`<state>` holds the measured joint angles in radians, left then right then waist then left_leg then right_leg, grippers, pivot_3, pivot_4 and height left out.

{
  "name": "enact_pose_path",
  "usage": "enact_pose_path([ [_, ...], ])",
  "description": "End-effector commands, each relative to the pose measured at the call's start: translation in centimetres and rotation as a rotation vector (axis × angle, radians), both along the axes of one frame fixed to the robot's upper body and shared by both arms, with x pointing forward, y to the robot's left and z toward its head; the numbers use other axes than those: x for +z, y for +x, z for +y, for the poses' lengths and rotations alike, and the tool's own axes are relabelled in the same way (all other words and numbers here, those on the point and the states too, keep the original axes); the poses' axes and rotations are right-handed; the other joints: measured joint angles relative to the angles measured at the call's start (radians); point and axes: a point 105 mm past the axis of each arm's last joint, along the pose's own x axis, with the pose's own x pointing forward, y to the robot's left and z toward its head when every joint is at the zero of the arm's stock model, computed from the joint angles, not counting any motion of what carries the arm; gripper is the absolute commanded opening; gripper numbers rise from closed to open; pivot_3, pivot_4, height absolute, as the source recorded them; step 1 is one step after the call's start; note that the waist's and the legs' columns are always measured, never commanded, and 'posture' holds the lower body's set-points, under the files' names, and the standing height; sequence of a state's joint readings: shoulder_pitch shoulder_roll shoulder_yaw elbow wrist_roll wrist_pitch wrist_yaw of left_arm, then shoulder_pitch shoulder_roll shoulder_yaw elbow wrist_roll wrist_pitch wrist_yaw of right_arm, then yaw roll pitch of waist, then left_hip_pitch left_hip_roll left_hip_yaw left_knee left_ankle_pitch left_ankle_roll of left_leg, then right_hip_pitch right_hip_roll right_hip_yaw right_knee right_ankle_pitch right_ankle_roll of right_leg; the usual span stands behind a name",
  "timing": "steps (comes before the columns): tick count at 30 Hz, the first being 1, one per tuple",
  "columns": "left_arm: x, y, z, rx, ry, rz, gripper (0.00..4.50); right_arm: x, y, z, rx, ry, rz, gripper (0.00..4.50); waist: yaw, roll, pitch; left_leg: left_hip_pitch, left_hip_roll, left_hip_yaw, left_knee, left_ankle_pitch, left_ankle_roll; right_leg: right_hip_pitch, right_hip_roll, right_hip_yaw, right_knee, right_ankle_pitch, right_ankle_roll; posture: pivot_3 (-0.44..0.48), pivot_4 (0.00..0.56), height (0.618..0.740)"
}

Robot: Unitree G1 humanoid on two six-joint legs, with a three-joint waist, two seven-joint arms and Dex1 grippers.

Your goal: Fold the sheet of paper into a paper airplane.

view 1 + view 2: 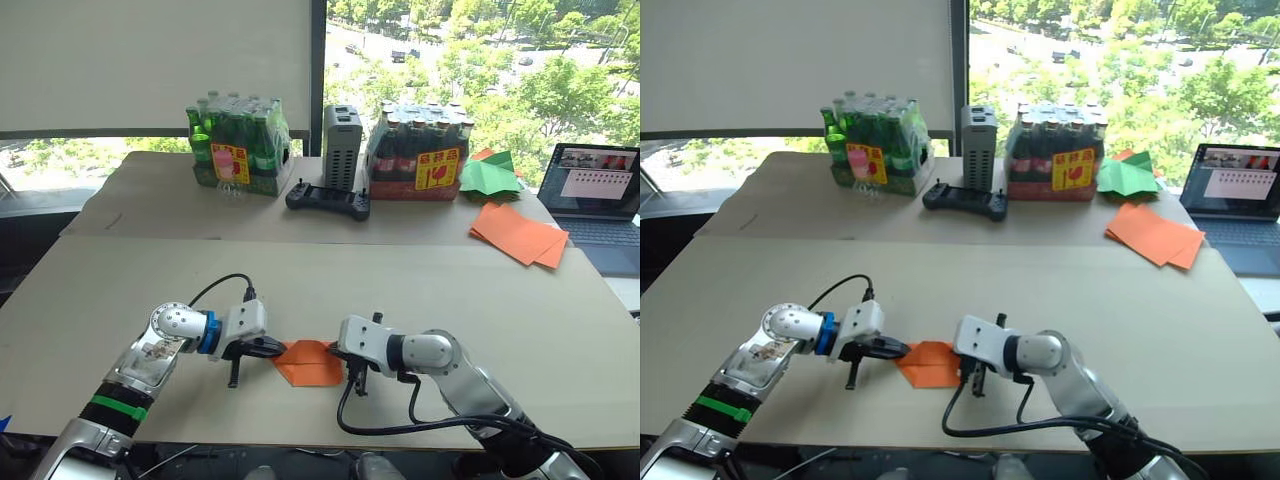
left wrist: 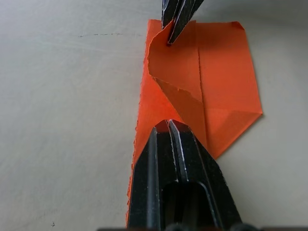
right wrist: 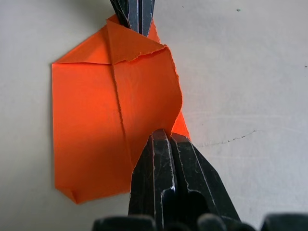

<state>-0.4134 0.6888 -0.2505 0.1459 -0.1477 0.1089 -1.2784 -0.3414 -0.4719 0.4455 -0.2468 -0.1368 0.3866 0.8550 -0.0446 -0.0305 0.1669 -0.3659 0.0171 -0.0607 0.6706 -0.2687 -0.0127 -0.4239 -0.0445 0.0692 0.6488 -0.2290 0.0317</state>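
The sheet of paper (image 1: pixel 308 363) lies near the table's front edge, bright orange, creased and partly folded, with one flap (image 2: pixel 175 72) curling up off it. My left gripper (image 1: pixel 274 348) comes in from the left, fingers shut, its tips (image 2: pixel 168 126) pinching one end of that flap. From the right, my right gripper (image 1: pixel 350 372) is shut on the flap's other end, as its fingers (image 3: pixel 166 137) show in the right wrist view. The two grippers point at each other across the sheet. The paper airplane's pointed shape does not show.
At the back stand two packs of bottles (image 1: pixel 238 148) (image 1: pixel 418 150), a grey box (image 1: pixel 342 146) and a black controller (image 1: pixel 328 201). A pile of flat orange sheets (image 1: pixel 518 234), a green paper shape (image 1: pixel 488 175) and a laptop (image 1: pixel 598 205) are at the back right.
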Motion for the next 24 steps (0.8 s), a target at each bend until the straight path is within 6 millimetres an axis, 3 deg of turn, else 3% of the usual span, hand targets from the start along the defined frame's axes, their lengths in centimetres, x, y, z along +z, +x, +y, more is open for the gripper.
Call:
enact_pose_path([
  [1, 1.4, 0.4, 0.7, 0.023, 0.002, -0.046, 0.0, -1.0, 0.2, -0.3, -0.029, -0.017, 0.04, 0.05, -0.002, 0.0, 0.0, 0.0, 0.0, 0.0, 0.0, 0.0, 0.0, 0.0, 0.0, 0.0, 0.0, 0.0, 0.0, 0.0, 0.15, 0.733],
  [6, 5.3, 1.1, 0.1, 0.037, -0.099, -0.077, 0.0, -1.3, 0.2, -0.2, -0.036, -0.016, 0.048, 0.05, -0.003, 0.0, 0.0, 0.001, 0.0, 0.0, 0.0, 0.0, 0.0, 0.001, 0.001, 0.0, 0.001, 0.0, 0.0, 0.0, 0.15, 0.733],
  [9, 5.8, 0.4, -0.4, 0.001, -0.132, -0.034, 0.0, -1.3, 0.2, -0.1, -0.034, -0.016, 0.05, 0.05, -0.006, 0.0, 0.0, 0.002, 0.0, 0.0, 0.001, 0.0, 0.0, 0.002, 0.001, 0.0, 0.001, 0.0, 0.0, 0.0, 0.15, 0.733],
  [15, 3.5, -1.1, -0.6, -0.024, -0.149, 0.098, 0.0, -1.3, 0.2, 0.0, -0.031, -0.022, 0.038, 0.05, -0.015, 0.0, 0.0, 0.003, 0.0, 0.0, 0.0, 0.0, 0.0, 0.002, 0.001, 0.0, 0.001, 0.0, 0.0, 0.0, 0.15, 0.733],
  [19, 0.8, 0.1, -0.1, 0.019, -0.067, 0.071, 0.0, -1.2, 0.3, 0.0, -0.033, -0.023, 0.032, 0.05, -0.014, 0.0, 0.0, 0.004, 0.0, 0.0, 0.0, 0.0, 0.0, 0.003, 0.001, 0.0, 0.001, 0.0, 0.0, 0.0, 0.15, 0.733],
  [24, -0.9, 0.8, 0.0, 0.017, -0.01, 0.064, 0.0, -0.8, 0.3, 0.3, -0.031, -0.008, 0.02, 0.05, -0.012, 0.0, 0.0, 0.004, 0.0, 0.0, 0.0, 0.0, 0.0, 0.003, 0.001, 0.0, 0.001, 0.0, 0.0, 0.0, 0.15, 0.733],
])
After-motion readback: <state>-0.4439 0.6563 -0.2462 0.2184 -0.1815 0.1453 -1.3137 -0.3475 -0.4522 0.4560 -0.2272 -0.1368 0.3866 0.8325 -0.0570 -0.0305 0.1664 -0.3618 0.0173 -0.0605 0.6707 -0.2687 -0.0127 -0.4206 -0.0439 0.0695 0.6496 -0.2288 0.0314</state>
